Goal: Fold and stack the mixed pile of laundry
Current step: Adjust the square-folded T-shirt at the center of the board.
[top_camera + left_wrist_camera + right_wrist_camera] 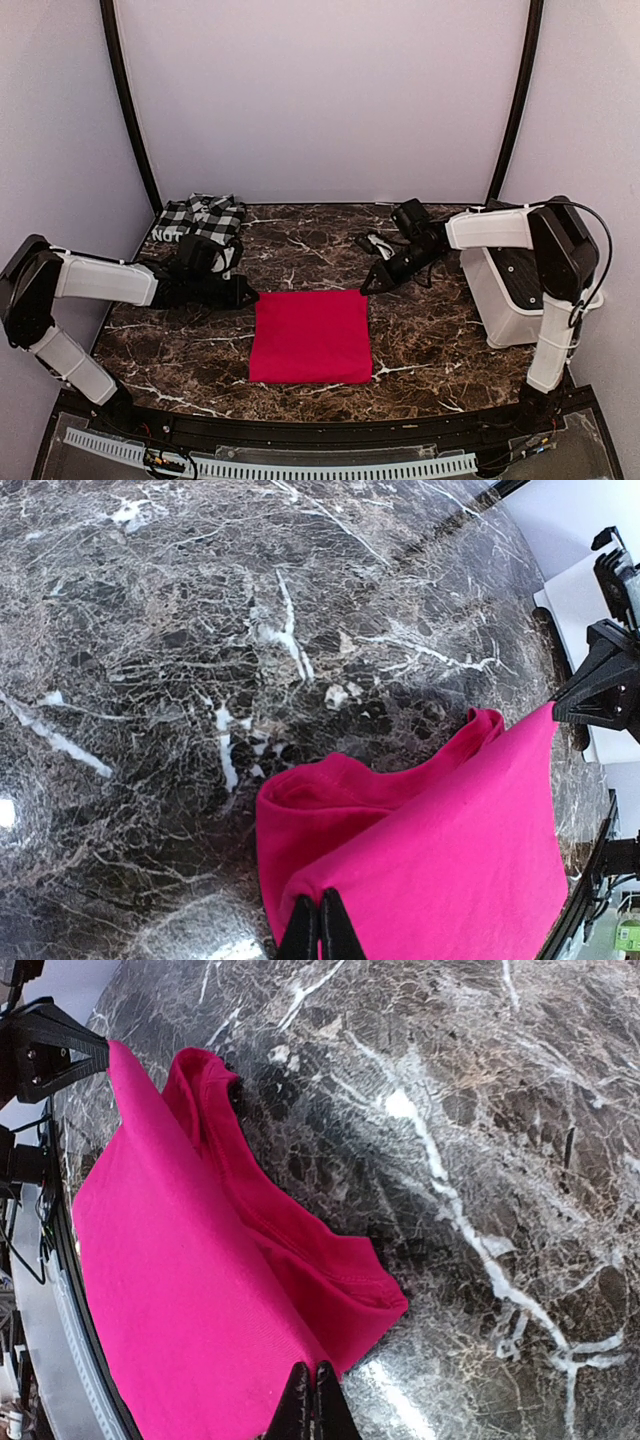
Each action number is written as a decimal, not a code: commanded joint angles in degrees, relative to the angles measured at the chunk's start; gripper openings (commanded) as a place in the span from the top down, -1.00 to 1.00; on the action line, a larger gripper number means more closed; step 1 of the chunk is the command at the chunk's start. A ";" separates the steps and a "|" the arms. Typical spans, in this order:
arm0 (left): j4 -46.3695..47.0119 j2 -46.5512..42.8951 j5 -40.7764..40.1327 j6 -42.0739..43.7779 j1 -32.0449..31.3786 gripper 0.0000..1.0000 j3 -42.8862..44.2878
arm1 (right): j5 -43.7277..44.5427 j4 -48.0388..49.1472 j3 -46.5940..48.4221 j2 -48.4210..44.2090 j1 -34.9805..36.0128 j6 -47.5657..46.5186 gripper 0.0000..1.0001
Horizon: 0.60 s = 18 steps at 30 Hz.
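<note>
The left gripper (pixel 243 293) is pressed together on the far-left corner of the red garment (pixel 310 337). The right gripper (pixel 372 282) is pinched shut the same way on the far-right corner. In each wrist view the tips meet right at the cloth's edge, apparently nipping the top layer, which runs fairly taut from one claw to the other.

The garment lies as a rough square in the middle of the marble table (pixel 430 340). The checked garment (pixel 200 218) sits well apart at the far-left corner, and the white bin (pixel 500 300) stands to the right.

This looks like a fold of the far edge toward the near one. To do it well, both arms should rise and travel at one pace and height, holding the edge straight. They should lay corner on corner and let go only once the layer lies flat.
</note>
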 commanded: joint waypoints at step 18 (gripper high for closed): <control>3.06 18.23 -6.69 -0.26 3.62 1.00 9.15 | 10.41 8.33 7.81 11.13 -0.11 7.59 0.86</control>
